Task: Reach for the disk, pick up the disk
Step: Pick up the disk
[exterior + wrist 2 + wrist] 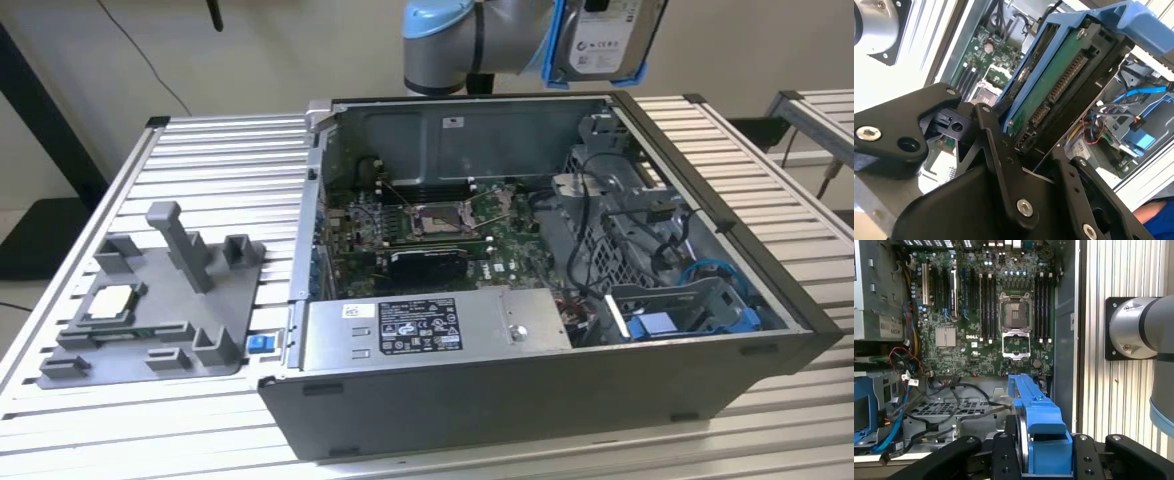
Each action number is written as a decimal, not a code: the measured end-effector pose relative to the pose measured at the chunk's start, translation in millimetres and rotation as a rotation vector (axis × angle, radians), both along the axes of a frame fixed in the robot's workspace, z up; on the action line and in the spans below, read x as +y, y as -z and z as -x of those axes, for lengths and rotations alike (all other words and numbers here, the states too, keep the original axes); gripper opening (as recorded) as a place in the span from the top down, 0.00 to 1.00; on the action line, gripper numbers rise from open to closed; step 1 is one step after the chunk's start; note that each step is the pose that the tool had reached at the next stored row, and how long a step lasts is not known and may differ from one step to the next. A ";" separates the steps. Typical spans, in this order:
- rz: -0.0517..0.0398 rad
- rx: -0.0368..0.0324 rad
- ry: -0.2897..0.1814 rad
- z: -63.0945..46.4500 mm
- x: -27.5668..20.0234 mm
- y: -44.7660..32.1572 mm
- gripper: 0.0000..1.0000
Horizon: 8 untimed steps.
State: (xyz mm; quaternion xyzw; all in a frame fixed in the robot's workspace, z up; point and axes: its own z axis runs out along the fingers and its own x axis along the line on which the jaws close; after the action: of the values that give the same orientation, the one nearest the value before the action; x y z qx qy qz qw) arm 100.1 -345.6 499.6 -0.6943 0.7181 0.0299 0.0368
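Observation:
The disk (603, 40) hangs high above the back edge of the open computer case, its white label facing the exterior view and its blue bracket around it. My gripper (1046, 456) is shut on it, a black finger (1004, 457) pressing each side of the blue bracket (1035, 412). In the second wrist view the disk's green circuit-board underside (1064, 85) and connector row show between the gripper's black links (999, 145). The disk is well clear of the case's inside.
The open computer case (534, 400) lies on a slatted metal table, with motherboard (999, 315), empty processor socket (1015, 315), power supply (427, 325) and a blue plastic bay (667, 325). A grey fixture (147, 300) holding a small square chip (107, 300) sits at the exterior view's left.

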 end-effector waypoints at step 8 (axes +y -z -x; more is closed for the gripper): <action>0.0002 -0.0001 0.000 -1.6 0.0 -0.1 1.00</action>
State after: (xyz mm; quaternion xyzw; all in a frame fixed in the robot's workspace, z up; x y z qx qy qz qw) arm 101.7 -345.7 499.6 -0.6943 0.7181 0.0298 0.0367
